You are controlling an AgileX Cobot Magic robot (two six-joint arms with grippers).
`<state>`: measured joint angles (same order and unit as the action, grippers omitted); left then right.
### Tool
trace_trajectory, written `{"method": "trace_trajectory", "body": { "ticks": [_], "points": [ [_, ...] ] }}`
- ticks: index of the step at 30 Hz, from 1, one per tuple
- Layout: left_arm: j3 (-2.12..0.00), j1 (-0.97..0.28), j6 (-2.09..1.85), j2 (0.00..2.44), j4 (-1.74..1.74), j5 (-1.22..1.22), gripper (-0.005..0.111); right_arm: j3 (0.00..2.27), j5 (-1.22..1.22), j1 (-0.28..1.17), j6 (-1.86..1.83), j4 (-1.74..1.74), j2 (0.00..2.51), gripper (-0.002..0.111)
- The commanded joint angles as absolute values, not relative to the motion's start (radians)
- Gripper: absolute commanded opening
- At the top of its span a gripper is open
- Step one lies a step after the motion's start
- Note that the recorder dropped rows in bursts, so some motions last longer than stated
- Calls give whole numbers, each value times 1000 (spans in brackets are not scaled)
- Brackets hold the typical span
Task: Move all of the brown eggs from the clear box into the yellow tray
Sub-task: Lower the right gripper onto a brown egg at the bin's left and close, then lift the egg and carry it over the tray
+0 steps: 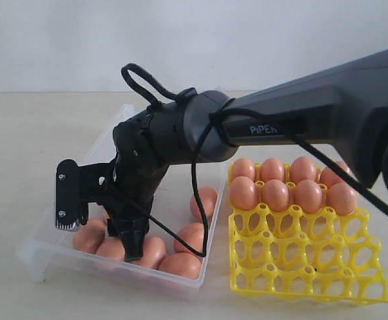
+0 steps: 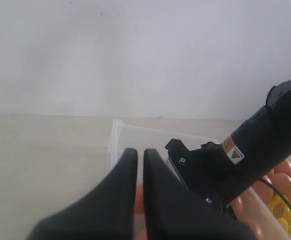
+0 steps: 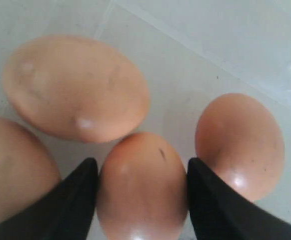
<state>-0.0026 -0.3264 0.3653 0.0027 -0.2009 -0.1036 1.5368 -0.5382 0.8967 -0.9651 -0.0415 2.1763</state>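
Note:
The clear box [image 1: 61,257] sits on the left and holds several brown eggs [image 1: 179,265]. My right gripper [image 1: 131,252] reaches across the middle, down into the box. Seen from the right wrist, its black fingers [image 3: 80,195] press both sides of one brown egg [image 3: 143,185] that rests on the box floor between two neighbours [image 3: 78,87]. The yellow tray [image 1: 301,257] stands to the right, and several brown eggs [image 1: 275,195] fill its two back rows. My left gripper [image 2: 139,152] hovers shut and level above the table's height, holding nothing. It does not show in the exterior view.
The right arm's thick black body [image 1: 314,113] and a looping cable [image 1: 197,200] stretch over the tray's back rows and the box. A black plate with two screws [image 1: 67,197] juts from the right wrist toward the box's left wall. The tabletop [image 1: 21,153] is pale beige.

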Motion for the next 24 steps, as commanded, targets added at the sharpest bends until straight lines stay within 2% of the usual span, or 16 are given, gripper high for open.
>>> {"method": "trace_trajectory", "body": {
  "ticks": [1,3,4,6,7,12,15,18,24],
  "points": [
    [0,-334,373,0,-199,-99,4,1541,-521,898,-957,-39,2188,46],
    [0,-334,373,0,-199,-99,4,1541,-518,898,-950,-39,2190,45],
    [0,-334,373,0,-199,-102,4,1541,-514,898,-942,-39,2190,40],
    [0,-334,373,0,-199,-102,4,1541,-489,898,-925,-35,2186,5],
    [0,-334,373,0,-199,-102,4,1541,-458,898,-875,-29,2184,0],
    [0,-334,373,0,-199,-102,4,1535,-336,826,-543,-14,2107,0],
    [0,-334,373,0,-199,-102,4,1499,-292,788,-476,-69,2052,0],
    [0,-334,373,0,-199,-102,4,1342,-118,766,-480,-241,1920,0],
    [0,-334,373,0,-199,-100,4,1023,316,766,-348,-264,1686,0]
  ]
}}
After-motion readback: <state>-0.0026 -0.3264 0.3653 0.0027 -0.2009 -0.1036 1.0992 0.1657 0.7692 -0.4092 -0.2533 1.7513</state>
